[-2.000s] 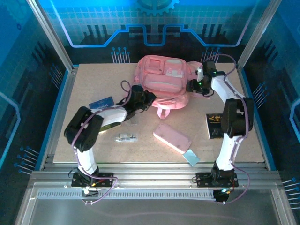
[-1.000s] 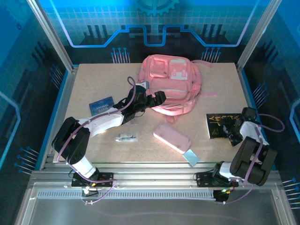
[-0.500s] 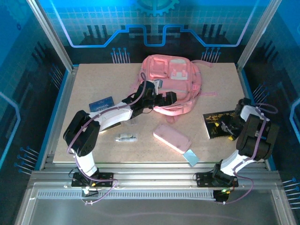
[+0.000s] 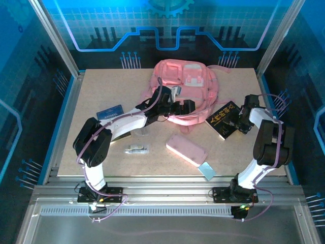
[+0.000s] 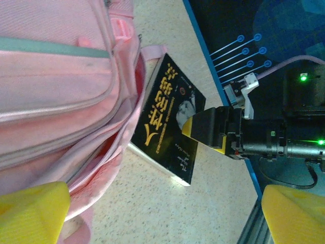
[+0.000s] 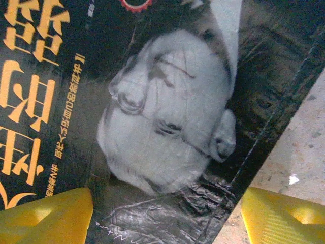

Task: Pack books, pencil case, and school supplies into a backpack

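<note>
Top external view.
Backpack (image 4: 185, 89): lying at the far middle of the bench (image 4: 111, 86); soft, likely sagging when lifted. Left jaws are hovering wide at its near edge.
Pencil case (image 4: 186, 149): lying apart, nearer the arms.
Book (image 4: 223, 119): lying tilted, one corner against the backpack. Thin, stiff and light, with a glossy cover probably slipping under pads, so pinching the free edge is looking best. Right jaws are standing wide over its cover, apparently not clamping.

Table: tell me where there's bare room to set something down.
Bare: the far-left corner between backpack and blue book; the far-right corner beside the backpack; the near-right patch between pencil case and black book. Crowded: the backpack's near edge, where left gripper and black book sit.
</note>
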`<act>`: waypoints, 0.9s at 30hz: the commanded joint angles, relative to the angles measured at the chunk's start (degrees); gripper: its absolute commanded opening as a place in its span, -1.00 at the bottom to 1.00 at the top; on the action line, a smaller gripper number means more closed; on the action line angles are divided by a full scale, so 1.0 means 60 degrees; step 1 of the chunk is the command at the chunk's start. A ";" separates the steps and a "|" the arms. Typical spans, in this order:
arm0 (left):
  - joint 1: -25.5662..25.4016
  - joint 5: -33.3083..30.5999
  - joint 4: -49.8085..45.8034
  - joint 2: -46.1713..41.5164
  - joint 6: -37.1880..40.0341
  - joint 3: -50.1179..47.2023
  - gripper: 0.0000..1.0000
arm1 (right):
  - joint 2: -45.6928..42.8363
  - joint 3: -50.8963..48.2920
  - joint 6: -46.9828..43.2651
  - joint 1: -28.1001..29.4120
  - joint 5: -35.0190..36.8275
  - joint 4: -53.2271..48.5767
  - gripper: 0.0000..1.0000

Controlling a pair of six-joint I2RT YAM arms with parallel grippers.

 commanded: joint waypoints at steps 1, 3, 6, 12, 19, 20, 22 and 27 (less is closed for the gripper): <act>-0.0163 0.0307 -0.0212 0.0525 0.0276 0.0779 0.88 | -0.0539 -0.0067 -0.0064 -0.0048 -0.0392 0.0573 0.46; -0.0229 0.0247 -0.0644 0.1004 0.0311 0.1388 0.79 | -0.0721 -0.0344 0.0055 -0.0157 -0.0925 0.1043 0.35; -0.0352 0.0236 -0.1314 0.1913 0.0396 0.2533 0.70 | -0.0877 -0.0763 0.0260 -0.0272 -0.1665 0.1771 0.32; -0.0681 0.0324 -0.3463 0.4280 0.0826 0.5813 0.55 | -0.0828 -0.0797 0.0659 -0.0401 -0.0972 0.1428 0.40; -0.1045 0.0060 -0.4456 0.5688 0.1333 0.7622 0.37 | -0.1554 -0.1938 0.1325 -0.1382 -0.0884 0.2133 0.41; -0.1077 0.0006 -0.4528 0.5832 0.1389 0.7764 0.37 | -0.1498 -0.1978 0.1295 -0.1391 -0.0962 0.2224 0.41; -0.1147 -0.0140 -0.4731 0.6131 0.1509 0.8037 0.37 | -0.1237 -0.2005 0.1250 -0.1413 -0.1502 0.2635 0.38; -0.1184 -0.0560 -0.5917 0.7051 0.1714 0.9076 0.35 | -0.0299 -0.1857 0.1335 -0.1296 -0.2684 0.3571 0.25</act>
